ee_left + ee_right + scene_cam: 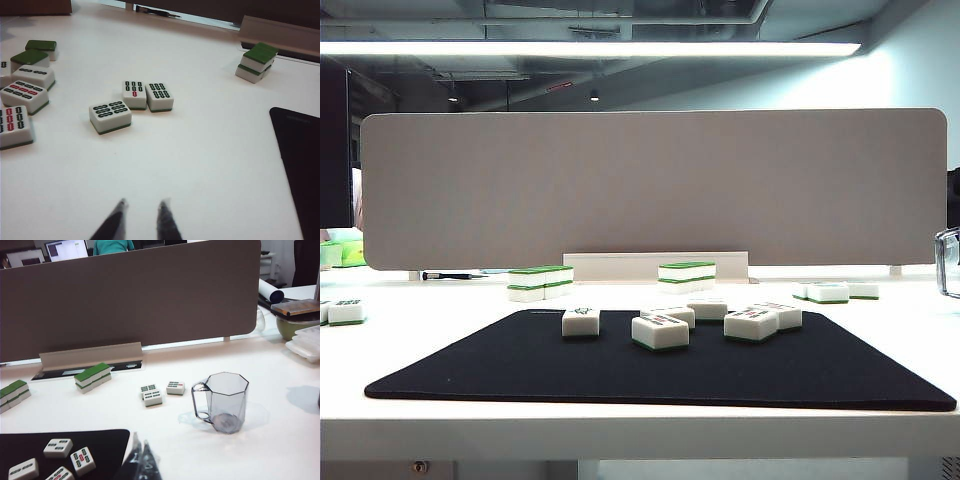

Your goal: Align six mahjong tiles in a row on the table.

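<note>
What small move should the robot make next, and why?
Probably swing the right claw, now shut and raised high, over the six mahjong tiles, which lie scattered, not in a row. The left claw, slightly open, hovers over white table beside the mat.

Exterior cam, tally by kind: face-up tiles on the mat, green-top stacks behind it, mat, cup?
Face-up tiles on the black mat: 6
Green-topped stacks: 2
Black mat: 1
Clear cup: 1
Total: 10
Left gripper hovers over bare table left of the mat; right gripper raised high; both empty.
</note>
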Action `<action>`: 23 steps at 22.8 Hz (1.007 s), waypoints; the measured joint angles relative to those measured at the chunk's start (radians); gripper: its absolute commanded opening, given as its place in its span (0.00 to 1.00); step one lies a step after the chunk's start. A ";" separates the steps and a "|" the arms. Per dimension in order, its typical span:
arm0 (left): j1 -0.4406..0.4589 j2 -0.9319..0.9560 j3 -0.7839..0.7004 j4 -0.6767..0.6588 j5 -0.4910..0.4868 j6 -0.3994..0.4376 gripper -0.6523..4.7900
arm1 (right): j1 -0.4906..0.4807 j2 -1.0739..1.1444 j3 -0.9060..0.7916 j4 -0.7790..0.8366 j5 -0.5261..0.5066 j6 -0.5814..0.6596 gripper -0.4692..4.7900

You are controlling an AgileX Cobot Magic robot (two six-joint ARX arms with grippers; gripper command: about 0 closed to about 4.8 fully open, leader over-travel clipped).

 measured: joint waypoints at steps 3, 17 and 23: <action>0.000 0.000 0.000 0.000 0.000 -0.023 0.27 | 0.000 0.000 0.081 -0.113 0.000 -0.002 0.09; 0.000 0.000 0.001 0.000 0.045 -0.033 0.26 | 0.000 0.004 0.314 -0.584 -0.523 -0.003 0.09; 0.000 0.001 0.076 -0.099 0.163 -0.081 0.27 | 0.000 0.004 0.314 -0.619 -0.524 -0.003 0.09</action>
